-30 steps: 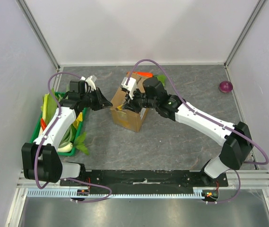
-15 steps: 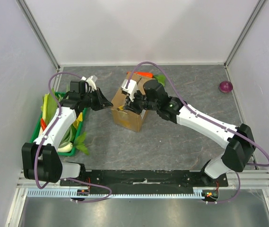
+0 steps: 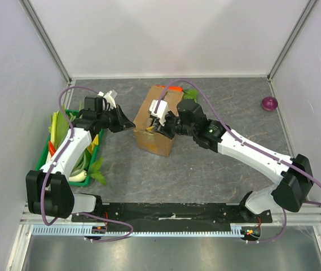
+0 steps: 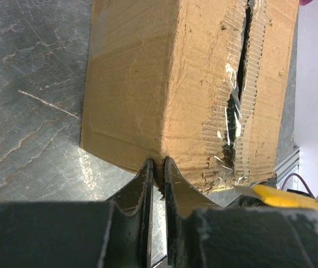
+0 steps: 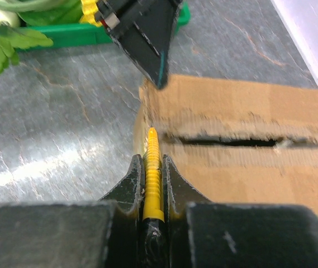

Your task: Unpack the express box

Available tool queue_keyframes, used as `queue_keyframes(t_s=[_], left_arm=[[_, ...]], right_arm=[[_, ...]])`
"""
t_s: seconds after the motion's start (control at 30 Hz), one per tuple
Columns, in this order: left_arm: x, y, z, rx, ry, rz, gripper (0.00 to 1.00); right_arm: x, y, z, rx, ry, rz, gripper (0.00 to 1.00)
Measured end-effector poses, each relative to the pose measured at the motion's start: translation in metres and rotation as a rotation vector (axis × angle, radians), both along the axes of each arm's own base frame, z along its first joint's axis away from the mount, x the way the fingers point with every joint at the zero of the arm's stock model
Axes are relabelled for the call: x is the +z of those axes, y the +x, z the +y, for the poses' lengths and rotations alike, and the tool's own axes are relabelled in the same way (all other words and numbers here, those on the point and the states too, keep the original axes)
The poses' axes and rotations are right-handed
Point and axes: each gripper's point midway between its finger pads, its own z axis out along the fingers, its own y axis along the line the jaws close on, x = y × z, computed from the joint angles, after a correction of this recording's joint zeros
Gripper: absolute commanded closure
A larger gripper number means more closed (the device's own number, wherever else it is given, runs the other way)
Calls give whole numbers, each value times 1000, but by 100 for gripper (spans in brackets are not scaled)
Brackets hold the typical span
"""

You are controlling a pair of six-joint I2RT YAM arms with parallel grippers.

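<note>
While the right gripper (image 5: pixel 153 162) clenches the yellow cutter (image 5: pixel 152 187), whose tip sits at the end of the slit top seam, the left gripper (image 4: pixel 157 167) has its jaws almost together. Its tips rest against a corner edge of the express box (image 3: pixel 154 141); whether they nip cardboard I cannot tell. The box stands mid-table, near the green tray (image 5: pixel 63 34). Braced at one corner only, it could skid or tip under the cutter's push, and the blade could jump the seam. Compared with a second ago, the right elbow is further right and the box is slightly turned; the left arm is unchanged.
</note>
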Motion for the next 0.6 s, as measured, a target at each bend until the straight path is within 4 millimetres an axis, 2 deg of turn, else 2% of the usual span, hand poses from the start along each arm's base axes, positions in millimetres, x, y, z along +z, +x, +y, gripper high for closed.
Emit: queue_keyframes(t_s=[0.13,0.3,0.43,0.6], left_arm=[[-1,1,4,8,7,-2,98],[-1,2,4,6,9,-5,98],[0,1,3,2,5,-5,98],[1,0,2,-9,-8,-5,98]], right_arm=[[3,0,-14,-28,-29,-15,100],[2,1,-21,-42,-47,-18,100],[8,2,-19,-39,-29,-20,100],[32,4,-4,-21,64,-29,100]])
